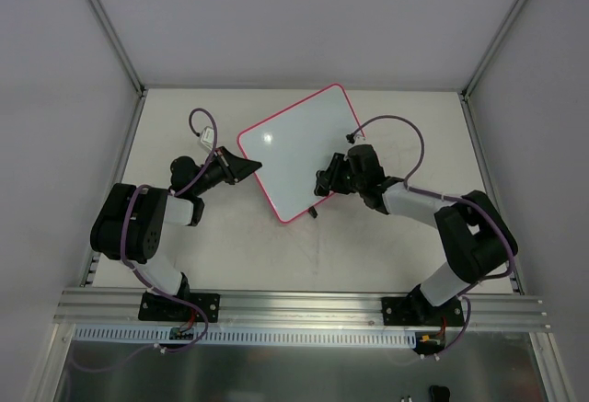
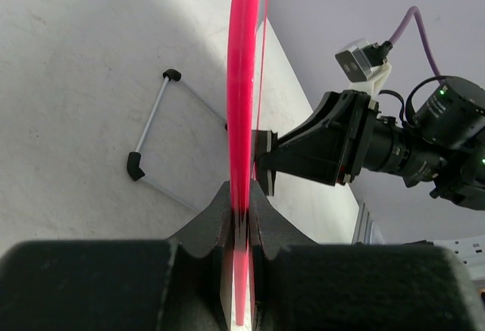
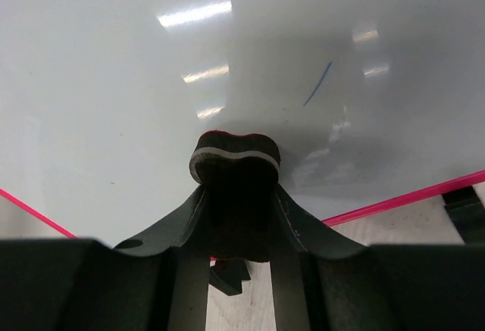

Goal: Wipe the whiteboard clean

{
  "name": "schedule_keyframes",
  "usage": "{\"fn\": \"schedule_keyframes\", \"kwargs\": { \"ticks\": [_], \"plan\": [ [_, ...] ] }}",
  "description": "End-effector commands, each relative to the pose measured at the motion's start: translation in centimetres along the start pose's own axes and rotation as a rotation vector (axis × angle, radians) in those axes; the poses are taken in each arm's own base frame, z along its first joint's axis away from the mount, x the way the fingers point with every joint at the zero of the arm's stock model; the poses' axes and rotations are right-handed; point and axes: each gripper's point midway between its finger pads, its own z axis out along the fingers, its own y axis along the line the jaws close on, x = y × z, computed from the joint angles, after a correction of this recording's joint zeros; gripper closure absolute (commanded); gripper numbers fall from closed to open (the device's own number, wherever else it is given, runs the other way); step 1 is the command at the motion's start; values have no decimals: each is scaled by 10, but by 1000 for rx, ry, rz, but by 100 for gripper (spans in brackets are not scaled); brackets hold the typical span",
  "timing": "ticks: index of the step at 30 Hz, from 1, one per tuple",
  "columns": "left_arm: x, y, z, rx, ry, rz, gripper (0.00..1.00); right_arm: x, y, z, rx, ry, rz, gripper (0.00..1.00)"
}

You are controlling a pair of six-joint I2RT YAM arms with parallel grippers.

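Note:
The whiteboard [image 1: 299,149], glossy white with a pink-red rim, stands tilted on its wire stand in the middle of the table. My left gripper [image 1: 255,166] is shut on the board's left rim; in the left wrist view the rim [image 2: 242,96] runs straight up from between the fingers. My right gripper [image 1: 322,181] is shut on a small black eraser [image 3: 233,157] and presses it against the board face [image 3: 114,81]. A short blue stroke [image 3: 318,83] shows on the board just up and right of the eraser.
The board's wire stand [image 2: 151,130] rests on the table behind it. Grey enclosure walls [image 1: 55,71] stand left, right and behind. An aluminium rail [image 1: 304,305] runs along the near edge by the arm bases.

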Motion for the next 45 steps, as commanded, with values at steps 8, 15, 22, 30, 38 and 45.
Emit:
{"fn": "schedule_keyframes", "kwargs": {
  "ticks": [8, 15, 22, 30, 38, 45],
  "plan": [
    [-35, -60, -3, 228, -142, 275, 100, -39, -106, 10, 303, -65, 68, 100],
    [-34, -60, -3, 228, -141, 275, 100, -76, -120, 10, 320, -101, 102, 100],
    [-35, -61, -3, 230, -141, 279, 100, -111, -119, 16, 324, -115, 83, 100],
    [-35, -59, -3, 226, -142, 277, 100, -120, -115, 17, 305, -115, 78, 100],
    [-35, -58, -2, 224, -140, 272, 100, -81, -76, 18, 239, -87, 27, 100],
    [-35, -57, -2, 223, -140, 270, 100, -50, -30, 22, 176, -46, -50, 100]
  ]
}}
